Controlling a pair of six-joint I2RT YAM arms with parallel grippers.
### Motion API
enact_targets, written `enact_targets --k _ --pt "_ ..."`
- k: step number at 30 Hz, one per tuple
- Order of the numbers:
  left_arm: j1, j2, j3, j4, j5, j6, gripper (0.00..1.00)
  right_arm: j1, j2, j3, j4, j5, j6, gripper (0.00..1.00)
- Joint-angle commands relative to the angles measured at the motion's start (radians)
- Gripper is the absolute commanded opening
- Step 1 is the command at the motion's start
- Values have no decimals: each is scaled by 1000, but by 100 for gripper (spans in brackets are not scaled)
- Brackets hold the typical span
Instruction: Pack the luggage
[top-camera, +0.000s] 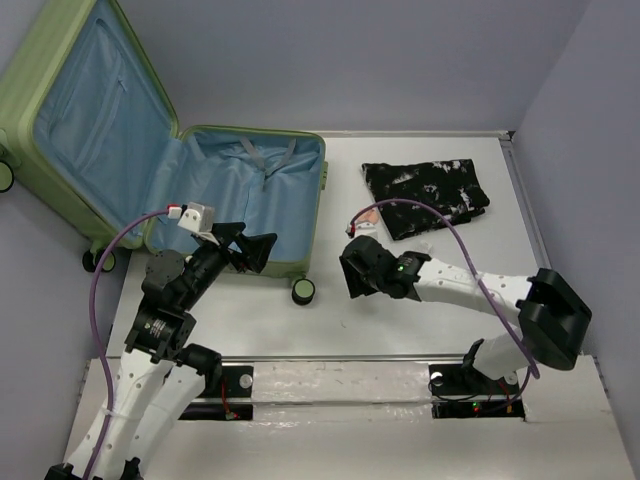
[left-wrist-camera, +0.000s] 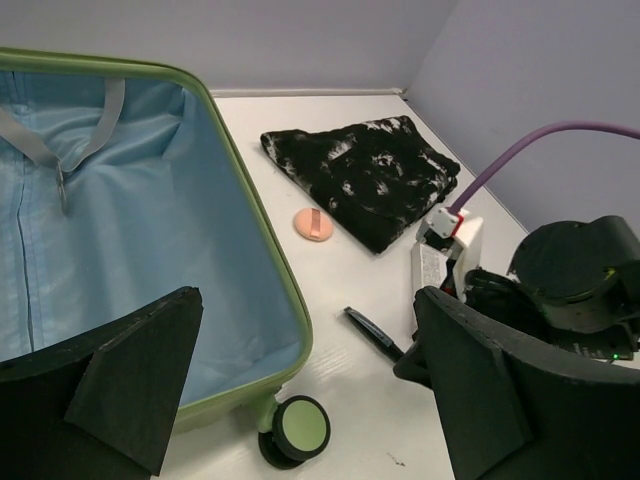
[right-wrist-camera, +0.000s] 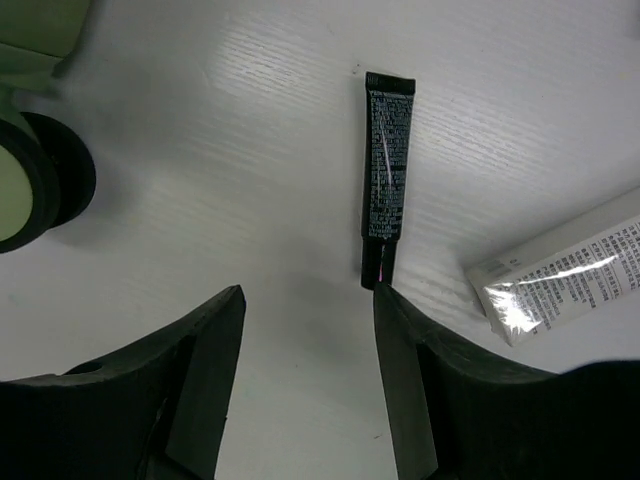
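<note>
luggage (top-camera: 230, 190) lies open at the far-left corner of the worktop (top-camera: 330, 330), lid raised, nothing packed that i can see. left hand (top-camera: 248, 245) spread wide, empty, over its near rim. right hand (right-wrist-camera: 310, 300) half spread, pinching nothing, low over a black tube (right-wrist-camera: 385, 165); one fingertip (right-wrist-camera: 390, 300) seems to meet the tube's cap end. risk: closing from here would catch only the cap, so the tube may pivot or squirt away; a white tube (right-wrist-camera: 560, 265) just beside could get dragged. only the right wrist view shows both tubes clearly; top view hides them under the arm. left wrist view shows a pink puff (left-wrist-camera: 314, 224) beside the patterned cloth (left-wrist-camera: 365, 180).
</note>
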Motion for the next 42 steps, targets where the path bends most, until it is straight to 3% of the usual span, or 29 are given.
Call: enact_targets --k 1,12,18,21,25,28,33,37,39,42 --pt "3 9 33 35 -2 -15 99 9 72 58 25 97 -8 59" --pt "3 4 30 41 -2 -29 99 -95 203 52 102 33 -44 53" --pt "3 -1 30 41 -3 -30 99 -104 226 23 175 27 -22 33" --pt "3 -1 30 38 -19 -36 99 -104 177 32 174 27 -24 22" --pt "9 -5 34 23 -71 -45 99 -104 6 73 172 -43 -45 19" --pt "35 -8 31 21 -86 -53 99 -94 -29 179 201 -152 -65 19" --pt "75 -8 33 21 -109 -59 99 -65 187 555 217 -286 -71 19" --pt "76 -11 39 -13 -146 -55 99 -65 378 784 139 -269 -68 64" --pt "76 -14 40 -14 -143 -52 99 -77 376 790 125 -234 -76 70" --pt "76 -19 42 -13 -131 -52 99 -138 321 692 140 -206 -65 63"
